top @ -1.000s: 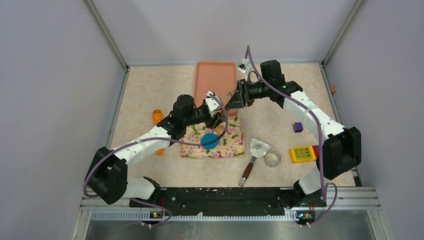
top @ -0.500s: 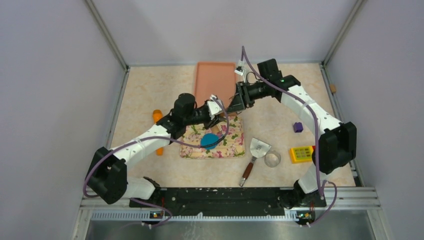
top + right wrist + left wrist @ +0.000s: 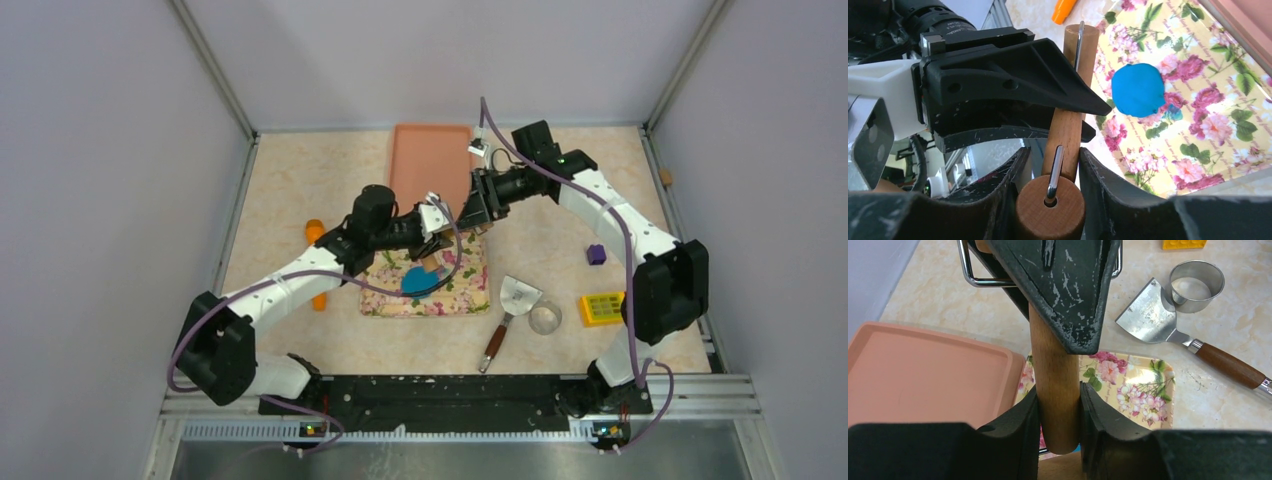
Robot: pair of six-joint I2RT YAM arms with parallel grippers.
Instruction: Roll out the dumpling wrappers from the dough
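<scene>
Walls: plain pale grey-lilac panels (image 3: 100,180) at the left, back and right.
Frame: silvery metal struts (image 3: 213,72) run along the corners.
Table: beige marbled top (image 3: 285,185), with a metal rail (image 3: 735,390) at the near edge.
Light: soft and even, with faint shadows.

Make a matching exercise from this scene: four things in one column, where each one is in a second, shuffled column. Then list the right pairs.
Things
1. dough
2. rolling pin
3. ring cutter
4. pink tray

Places
A. beside the blade of the scraper
B. clamped in the jaws of the left gripper and the right gripper
C. on the floral mat
D. just past the mat's far edge

Pairs: 1-C, 2-B, 3-A, 4-D
</scene>
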